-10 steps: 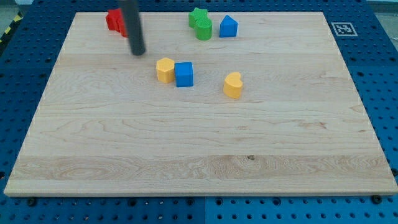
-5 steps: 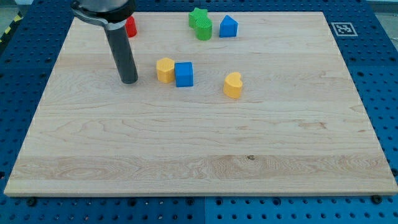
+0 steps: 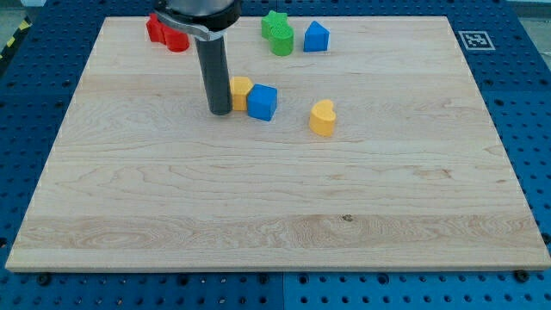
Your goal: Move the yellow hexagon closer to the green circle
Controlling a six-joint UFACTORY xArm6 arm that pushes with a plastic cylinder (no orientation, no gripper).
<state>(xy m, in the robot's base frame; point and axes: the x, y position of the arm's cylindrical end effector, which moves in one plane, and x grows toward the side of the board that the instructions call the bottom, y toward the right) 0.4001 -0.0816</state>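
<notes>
The yellow hexagon (image 3: 241,89) sits on the wooden board (image 3: 275,198) in the upper middle, touching a blue cube (image 3: 262,102) on its right. My tip (image 3: 219,110) is against the hexagon's left side, slightly below it. The green circle (image 3: 281,40) stands near the view's top, touching a green star (image 3: 273,22) behind it, up and to the right of the hexagon.
A blue house-shaped block (image 3: 316,37) stands right of the green circle. A yellow heart-shaped block (image 3: 323,118) lies right of the blue cube. Red blocks (image 3: 165,33) sit at the top left, partly behind the arm.
My tip moved down, then right, reaching the yellow hexagon's left side. The hexagon and blue cube shifted slightly right and up; the cube has turned a little.
</notes>
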